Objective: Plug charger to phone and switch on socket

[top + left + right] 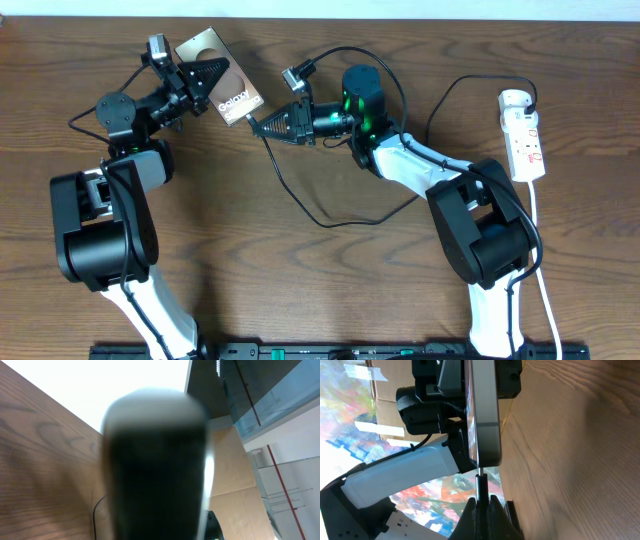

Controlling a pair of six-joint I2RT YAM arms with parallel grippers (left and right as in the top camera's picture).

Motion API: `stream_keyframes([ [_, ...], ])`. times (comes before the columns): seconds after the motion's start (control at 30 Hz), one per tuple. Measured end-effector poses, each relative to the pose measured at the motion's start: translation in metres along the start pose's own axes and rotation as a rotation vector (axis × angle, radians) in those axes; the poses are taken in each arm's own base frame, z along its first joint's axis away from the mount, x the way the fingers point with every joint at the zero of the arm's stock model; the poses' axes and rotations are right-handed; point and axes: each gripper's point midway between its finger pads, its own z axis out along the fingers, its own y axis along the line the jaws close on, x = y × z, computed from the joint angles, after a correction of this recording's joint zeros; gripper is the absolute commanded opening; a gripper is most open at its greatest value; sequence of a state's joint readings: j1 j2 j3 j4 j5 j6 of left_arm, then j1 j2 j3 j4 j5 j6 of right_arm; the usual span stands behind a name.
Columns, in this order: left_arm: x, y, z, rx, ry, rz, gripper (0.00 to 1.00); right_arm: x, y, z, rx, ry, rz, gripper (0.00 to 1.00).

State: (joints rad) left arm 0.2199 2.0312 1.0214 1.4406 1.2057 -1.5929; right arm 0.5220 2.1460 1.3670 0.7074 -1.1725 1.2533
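Right gripper is pinched tight on the small black plug of the charger, fingers narrow, the tip poking up out of them and meeting the bottom edge of the phone. The wrist view shows the phone edge-on, and whether the tip sits inside the port cannot be told from here. Across from it, the left gripper is clamped on the phone and holds it up off the table, tilted, with the bronze back and its white lettering facing the overhead camera. Its own wrist camera gets a big dark blur of phone, and that blocks the middle of the view. Moving outward, the black cable drops from the right claw, snakes across the wood in a loose loop under the right arm, then climbs toward the far right. There the round white adapter sits plugged into the top end of the socket, which lies flat near the table's right edge, well apart from the phone. Its switches are too small to read. The strip's white cord trails toward the near edge, right beside the right arm's base.
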Motion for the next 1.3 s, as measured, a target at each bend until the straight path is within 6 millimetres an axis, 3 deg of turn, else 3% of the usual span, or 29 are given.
stream_keyframes([
  [1.3, 0.0016, -0.0002, 0.0024, 0.002, 0.003, -0.004, 0.07, -0.0014, 0.0037, -0.0001, -0.010, -0.006, -0.011, 0.01],
])
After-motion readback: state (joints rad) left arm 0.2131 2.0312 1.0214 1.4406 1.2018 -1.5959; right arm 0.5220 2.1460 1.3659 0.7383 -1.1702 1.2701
